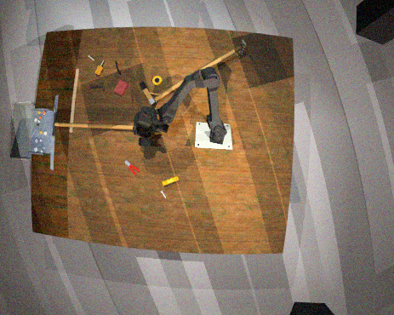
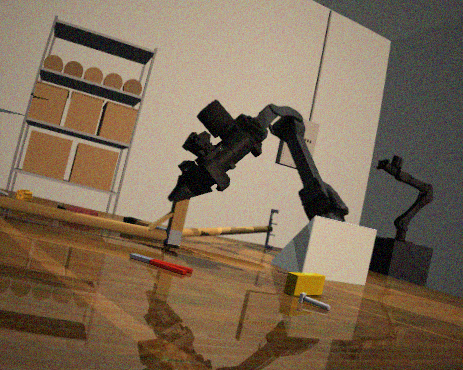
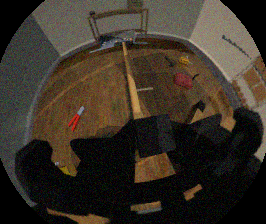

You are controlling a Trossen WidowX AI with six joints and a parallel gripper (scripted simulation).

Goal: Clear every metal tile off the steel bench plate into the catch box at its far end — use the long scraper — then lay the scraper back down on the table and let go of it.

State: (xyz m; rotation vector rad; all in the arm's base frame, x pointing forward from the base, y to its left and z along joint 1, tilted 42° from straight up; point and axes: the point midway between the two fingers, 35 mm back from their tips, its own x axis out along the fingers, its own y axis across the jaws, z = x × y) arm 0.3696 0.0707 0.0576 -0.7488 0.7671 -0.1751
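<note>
Workshop, tool-strewn wooden table [image 1: 225, 216] [image 2: 224, 319] [image 3: 93, 95], boxed shelving [image 2: 140, 94]

Robot arm, bent at the elbow, with its gripper closed on a handle.

From the base [image 1: 217, 136] [image 2: 329, 211], the arm rises to an elbow [image 1: 209, 77] [image 2: 286, 116] at about twelve o'clock of the base in the top view, then folds back toward eight o'clock; the wrist [image 2: 234, 141] tilts downward, and the gripper [image 2: 173, 198], lowest in the exterior view, points toward seven o'clock, its jaws clamped.
</note>
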